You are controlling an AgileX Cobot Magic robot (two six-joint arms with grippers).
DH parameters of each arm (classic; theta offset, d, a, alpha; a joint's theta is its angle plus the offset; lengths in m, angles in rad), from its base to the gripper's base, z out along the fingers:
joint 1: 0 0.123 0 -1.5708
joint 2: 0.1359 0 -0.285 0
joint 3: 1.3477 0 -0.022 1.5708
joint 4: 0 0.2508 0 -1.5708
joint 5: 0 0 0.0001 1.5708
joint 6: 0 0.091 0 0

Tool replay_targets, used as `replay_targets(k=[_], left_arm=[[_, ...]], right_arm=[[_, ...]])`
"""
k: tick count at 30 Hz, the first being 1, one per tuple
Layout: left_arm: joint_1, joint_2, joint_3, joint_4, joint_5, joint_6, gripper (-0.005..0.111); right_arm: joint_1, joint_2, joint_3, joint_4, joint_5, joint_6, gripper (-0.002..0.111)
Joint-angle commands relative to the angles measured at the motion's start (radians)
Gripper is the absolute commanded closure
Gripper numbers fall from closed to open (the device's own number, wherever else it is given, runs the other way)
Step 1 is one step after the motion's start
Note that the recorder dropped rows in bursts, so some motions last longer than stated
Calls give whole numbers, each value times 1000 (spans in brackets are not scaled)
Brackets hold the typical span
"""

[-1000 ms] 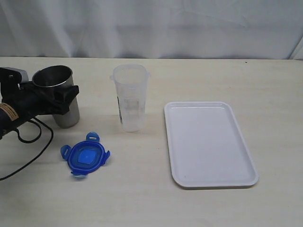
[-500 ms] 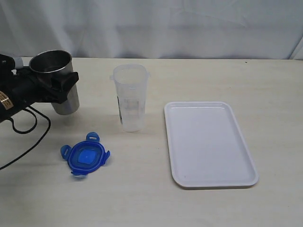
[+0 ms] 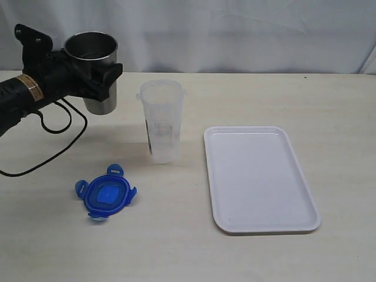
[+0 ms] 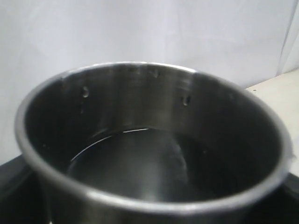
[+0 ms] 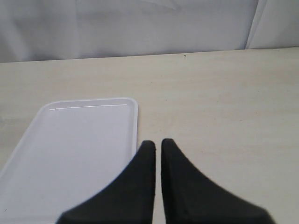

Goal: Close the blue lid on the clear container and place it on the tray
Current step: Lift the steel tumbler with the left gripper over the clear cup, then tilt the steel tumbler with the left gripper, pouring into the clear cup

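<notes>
The bench [image 3: 329,100] is occupied toward its right edge by the tray [image 3: 261,176], laid flat. The clear container [image 3: 161,126] is stood upright and lidless near the middle. A steel cup [image 3: 100,104] is held clear of the bench at the far-left corner by the left gripper [image 3: 97,81], its jaws spread around the cup. The blue lid [image 3: 106,195] is left flat toward the front-left. The right gripper [image 5: 158,147] is pinched together, empty.

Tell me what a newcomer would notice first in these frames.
The left hand holds a steel cup up off the table at the far left of the exterior view, apparently with liquid in it. The blue lid lies flat near the front left, apart from the open clear container at centre. The white tray sits to the right.
</notes>
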State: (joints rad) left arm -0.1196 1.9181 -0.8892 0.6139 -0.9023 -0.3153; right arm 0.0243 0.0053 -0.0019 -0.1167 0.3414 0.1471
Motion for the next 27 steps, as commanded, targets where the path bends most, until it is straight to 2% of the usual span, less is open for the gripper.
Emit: replay_targets(k=[1, 6, 11, 21, 27], left_arm=[[-28, -21, -66, -18, -10, -16, 107], [-65, -21, -124, 58, 24, -29, 107], [-102, -21, -173, 61, 90, -24, 107], [-110, -21, -195, 104, 96, -22, 107], [-110, -21, -195, 160, 89, 67, 107]], right_arm=[[2, -5, 2, 4, 1, 3, 104], [2, -5, 2, 4, 1, 3, 104], [2, -5, 2, 4, 1, 3, 104], [2, -5, 2, 4, 1, 3, 104], [2, -5, 2, 4, 1, 3, 104]])
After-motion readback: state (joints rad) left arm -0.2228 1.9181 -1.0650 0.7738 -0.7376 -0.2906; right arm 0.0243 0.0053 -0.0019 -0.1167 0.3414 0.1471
